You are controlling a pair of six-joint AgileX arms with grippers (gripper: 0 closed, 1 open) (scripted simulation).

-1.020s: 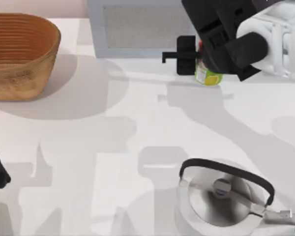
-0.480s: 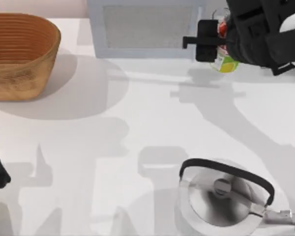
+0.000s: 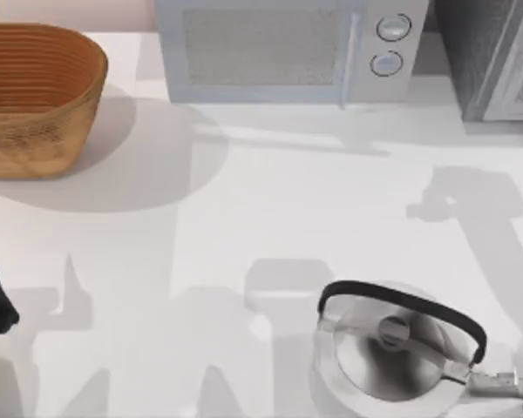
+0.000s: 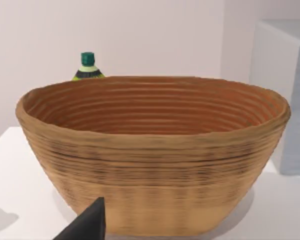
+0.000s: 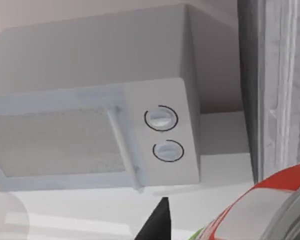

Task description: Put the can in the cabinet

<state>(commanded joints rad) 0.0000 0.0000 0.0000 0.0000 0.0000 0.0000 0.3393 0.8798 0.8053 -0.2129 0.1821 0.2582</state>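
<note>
Can [image 5: 262,207] beside right jaws' dark fingertip [image 5: 157,222]

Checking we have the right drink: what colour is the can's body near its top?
Red, below a silver top; the can shows best in the right wrist view.

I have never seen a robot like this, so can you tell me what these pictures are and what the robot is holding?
These come from a pretend, computer-drawn robot with two arms, each ending in a claw. One camera looks down on a white table. On it you see a woven basket, a grey microwave with two knobs, a shiny kettle, and the corner of the dark cabinet.

The other two cameras ride on the arms' wrists. The left one looks at the basket, with a green-capped bottle behind it. The right one looks at the microwave and cabinet, with the red can very close up, so the right claw seems to be carrying it.
</note>
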